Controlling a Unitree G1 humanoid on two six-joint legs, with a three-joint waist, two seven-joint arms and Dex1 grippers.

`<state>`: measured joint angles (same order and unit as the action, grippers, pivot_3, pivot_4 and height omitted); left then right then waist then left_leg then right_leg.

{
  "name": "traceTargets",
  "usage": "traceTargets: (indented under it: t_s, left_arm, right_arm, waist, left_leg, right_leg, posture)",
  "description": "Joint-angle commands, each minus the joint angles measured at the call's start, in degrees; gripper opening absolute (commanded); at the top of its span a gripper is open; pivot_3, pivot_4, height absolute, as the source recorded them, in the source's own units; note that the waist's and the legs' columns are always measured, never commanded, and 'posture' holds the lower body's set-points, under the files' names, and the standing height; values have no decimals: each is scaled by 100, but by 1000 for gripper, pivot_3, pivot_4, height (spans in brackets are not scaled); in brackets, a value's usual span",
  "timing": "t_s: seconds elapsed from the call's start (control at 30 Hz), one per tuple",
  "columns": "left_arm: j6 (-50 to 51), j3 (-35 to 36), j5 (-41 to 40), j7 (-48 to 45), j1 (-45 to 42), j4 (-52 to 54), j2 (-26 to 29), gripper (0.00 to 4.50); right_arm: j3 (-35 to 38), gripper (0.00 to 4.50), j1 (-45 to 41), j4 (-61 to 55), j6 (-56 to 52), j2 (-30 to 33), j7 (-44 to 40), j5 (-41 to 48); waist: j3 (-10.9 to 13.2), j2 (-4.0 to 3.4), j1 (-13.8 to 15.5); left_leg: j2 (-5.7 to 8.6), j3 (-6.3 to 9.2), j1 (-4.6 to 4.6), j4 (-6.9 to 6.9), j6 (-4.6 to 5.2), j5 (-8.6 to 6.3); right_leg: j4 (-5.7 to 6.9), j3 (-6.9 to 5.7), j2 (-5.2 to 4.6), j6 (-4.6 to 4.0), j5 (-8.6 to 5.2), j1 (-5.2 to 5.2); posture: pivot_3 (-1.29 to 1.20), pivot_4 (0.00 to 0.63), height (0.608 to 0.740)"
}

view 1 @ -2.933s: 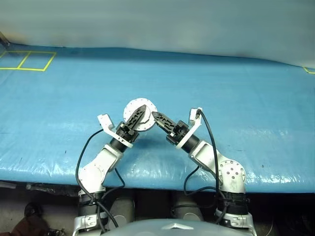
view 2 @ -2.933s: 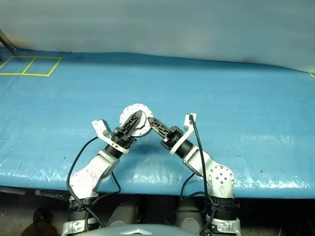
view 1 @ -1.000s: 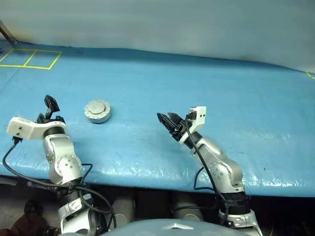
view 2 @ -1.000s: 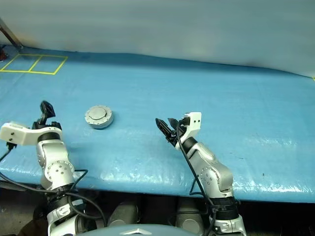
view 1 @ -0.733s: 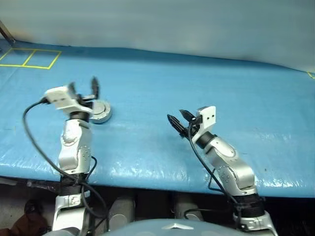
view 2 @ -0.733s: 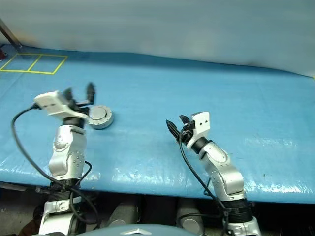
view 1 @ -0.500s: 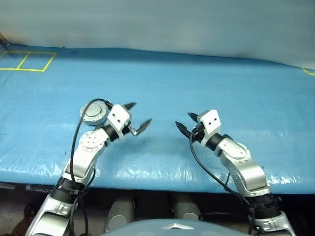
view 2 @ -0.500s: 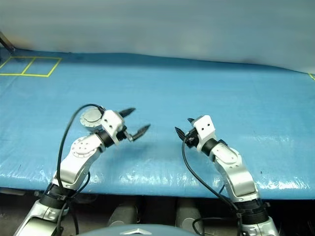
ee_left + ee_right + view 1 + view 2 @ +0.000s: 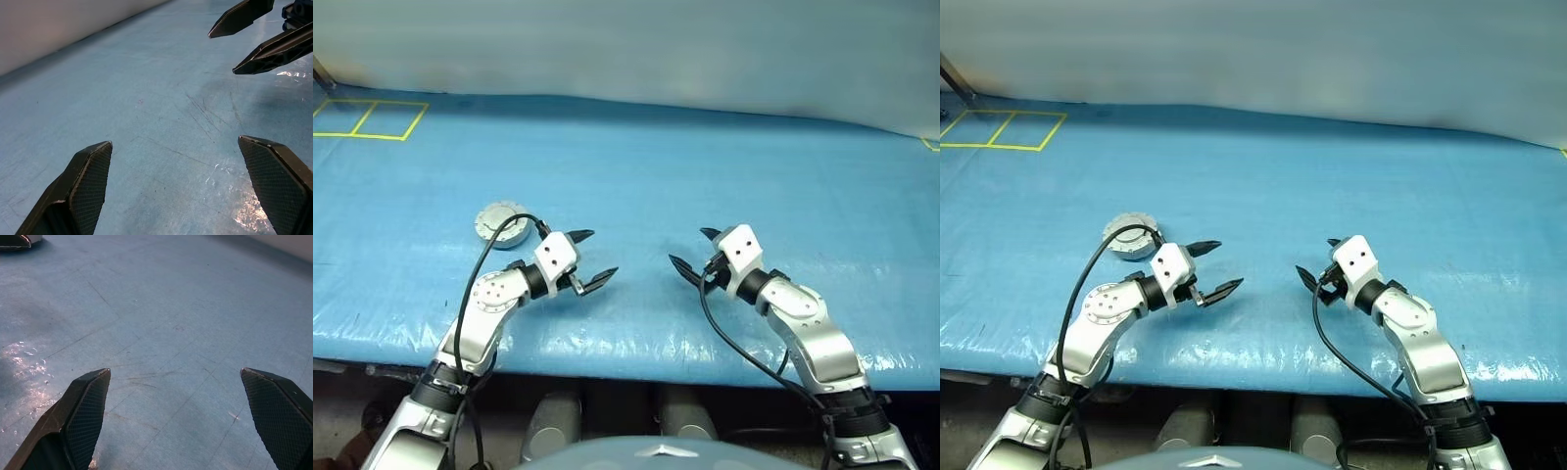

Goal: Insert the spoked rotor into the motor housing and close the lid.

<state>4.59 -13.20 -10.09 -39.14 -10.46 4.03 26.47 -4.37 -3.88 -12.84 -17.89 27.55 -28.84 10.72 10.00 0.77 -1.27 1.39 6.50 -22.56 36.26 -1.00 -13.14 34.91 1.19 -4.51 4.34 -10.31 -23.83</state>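
Head camera first: your motor housing (image 9: 505, 225) sits left of centre on the blue worktop (image 9: 724, 157), with the lid (image 9: 504, 220) down flat on top, plain grey face up. You can't see the rotor with it closed like that. Your left gripper (image 9: 588, 259) hangs just lower right of the housing, close by but not touching, fingers spread wide with nothing between them. Your right gripper (image 9: 693, 252) is over in the right-of-centre area, pointing back toward the left one, also wide open and empty. There's a yellow taped rectangle (image 9: 367, 119) in the upper left corner.

Left wrist view: your two fingers (image 9: 83, 186) stand far apart over bare blue sheet, and the right gripper's black tips poke in at the upper right.

Right wrist view: same deal, fingers (image 9: 80, 413) wide apart, blue sheet between them.
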Motion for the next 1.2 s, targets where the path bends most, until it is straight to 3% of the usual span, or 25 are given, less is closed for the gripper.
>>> traceTargets:
  t_s: [0.03,1.2]
  left_arm:
    - [-94,180,-7,5,13,12,-71,4500]
    - [-231,351,253,-5,-130,-201,-165,4500]
  right_arm:
    - [-14,4484,-41,-146,167,3,-9,-168]
    - [8,4484,-114,-157,147,-99,-422,-167]
  waist:
    - [0,0,0]
    - [-1,-1,7]
  left_leg:
    - [0,0,0,1,0,0]
    - [3,2,-4,71,1,-1]
  right_leg:
    - [1,0,0,1,0,0]
    - [19,1,1,22,18,21]
  posture:
    - [0,150,740]
    - [0,150,740]
